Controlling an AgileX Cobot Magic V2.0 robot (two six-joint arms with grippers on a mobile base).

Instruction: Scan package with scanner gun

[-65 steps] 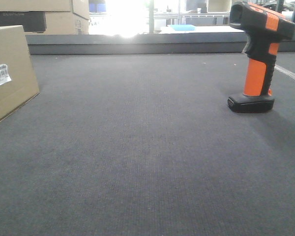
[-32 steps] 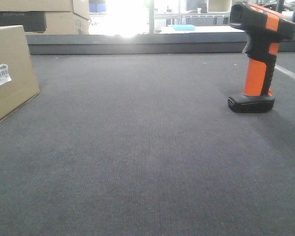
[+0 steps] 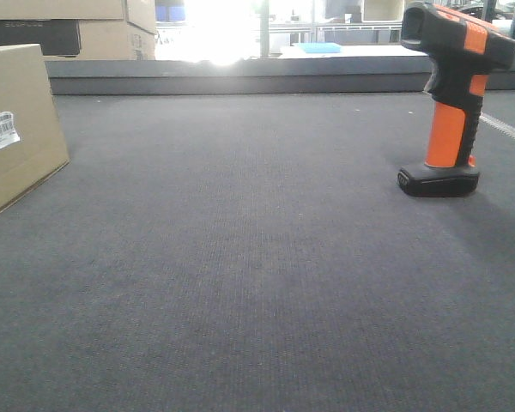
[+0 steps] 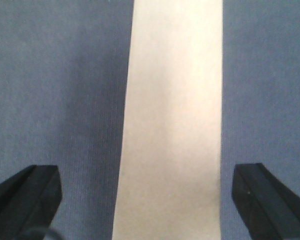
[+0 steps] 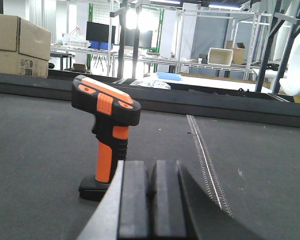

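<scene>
1. In the front view, the package (image 3: 21,129) is at the left edge of the frame and is partly cut off by it. It lies on the dark grey mat (image 3: 257,283), and I can see a small white label (image 3: 0,130) on the side that faces the camera.
2. The scanner gun (image 3: 451,94) stands upright on its flat black base at the right side of the same frame, well apart from the package. Its black head points toward the left of the picture.
3. The left wrist camera looks down on a pale brown face of the package (image 4: 172,100), which runs as a strip from the top to the bottom of the frame.
4. The left gripper (image 4: 150,200) is spread wide. One black finger (image 4: 25,195) is in the lower left corner and the other is in the lower right, with the package between them. Mat shows on both sides, so neither finger touches it.
5. In the right wrist view, the right gripper (image 5: 150,200) is at the bottom centre. Its two black pads are pressed together with nothing between them.
6. In this view the scanner gun (image 5: 107,125) is left of centre, just above and beside the pads, but not touching them.
7. Stacked cardboard boxes (image 5: 20,45) are in the upper left of the frame, behind the mat.
</scene>
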